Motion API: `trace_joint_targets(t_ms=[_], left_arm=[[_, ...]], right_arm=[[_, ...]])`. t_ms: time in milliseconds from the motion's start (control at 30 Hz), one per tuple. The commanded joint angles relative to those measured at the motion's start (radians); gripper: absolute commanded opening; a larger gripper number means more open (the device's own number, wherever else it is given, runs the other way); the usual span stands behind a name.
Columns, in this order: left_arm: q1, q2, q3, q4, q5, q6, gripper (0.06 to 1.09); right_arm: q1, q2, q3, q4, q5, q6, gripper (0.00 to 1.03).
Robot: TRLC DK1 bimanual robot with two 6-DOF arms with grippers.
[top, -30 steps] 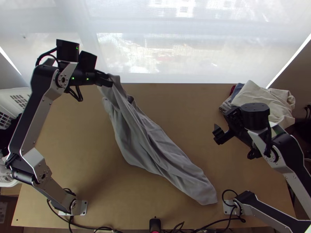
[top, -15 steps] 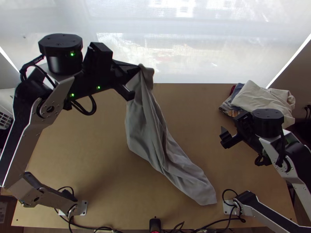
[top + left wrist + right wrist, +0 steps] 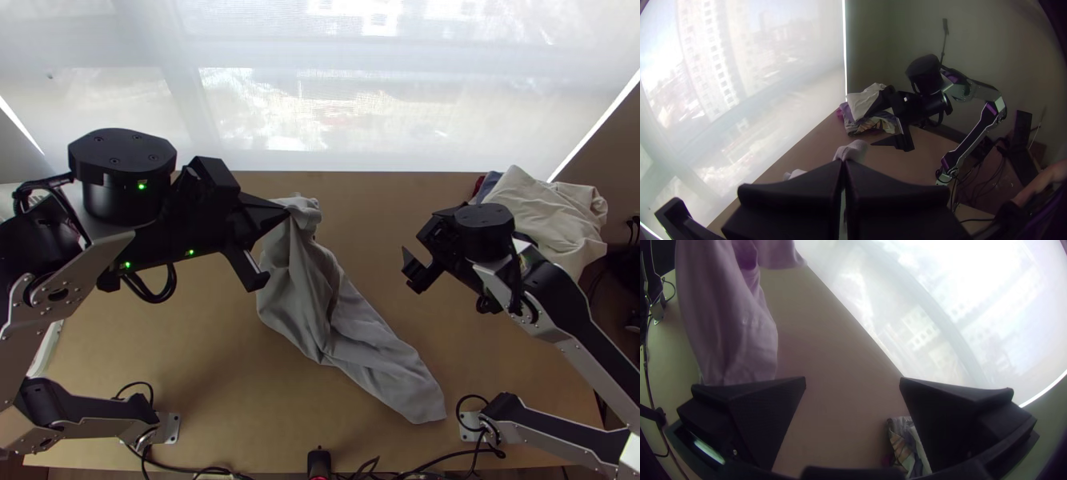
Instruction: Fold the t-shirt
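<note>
Gathered in loose lengthwise creases, the grey t-shirt [image 3: 300, 288] hangs from the left gripper [image 3: 286, 214], its 2 fingers pressed together on a bunched edge, and trails below them onto the table [image 3: 184, 328]. The right gripper [image 3: 852, 380] has its 2 fingers apart, near the cloth but not touching it. Lifting is under way, but I judge 0 folds made, with spreading flat and all the folding left.

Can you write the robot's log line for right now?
black left gripper: shut on grey cloth t-shirt | t-shirt: bunched, one end on light wooden table | black right gripper: open, empty
</note>
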Motion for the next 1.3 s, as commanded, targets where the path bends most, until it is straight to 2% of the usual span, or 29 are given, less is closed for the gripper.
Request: trace_joint_targets(t_ms=[0,100,233,367,467,633,833,1033,1267], left_arm=[[0.000,-0.038,-0.011,-0.070,-0.073,0.036,0.09],[0.004,-0.027,-0.009,-0.064,-0.104,0.057,0.09],[0.002,-0.016,-0.009,-0.064,-0.127,0.065,0.09],[0.004,-0.013,-0.023,-0.084,-0.156,0.080,0.09],[0.034,-0.022,-0.055,-0.102,-0.180,0.084,0.09],[0.137,-0.090,-0.162,-0.102,-0.180,0.082,0.09],[0.264,-0.232,-0.406,-0.099,-0.179,0.091,0.09],[0.381,-0.403,-0.739,-0.058,-0.165,0.103,0.09],[0.539,-0.593,-1.083,0.005,-0.137,0.171,0.09]], right_arm=[[0.037,0.099,-0.006,0.131,-0.033,0.027,0.98],[0.066,0.099,0.014,0.191,-0.054,0.031,0.98],[0.107,0.136,0.063,0.191,-0.103,0.031,0.98],[0.173,0.193,0.015,0.205,-0.117,0.034,0.98],[0.199,0.257,-0.069,0.320,-0.123,0.034,0.98],[0.234,0.431,-0.072,0.419,-0.126,0.040,0.98],[0.320,0.582,-0.037,0.445,-0.145,0.099,0.98],[0.417,0.635,-0.046,0.424,-0.186,0.149,0.98],[0.405,0.599,-0.082,0.364,-0.208,0.185,0.98]])
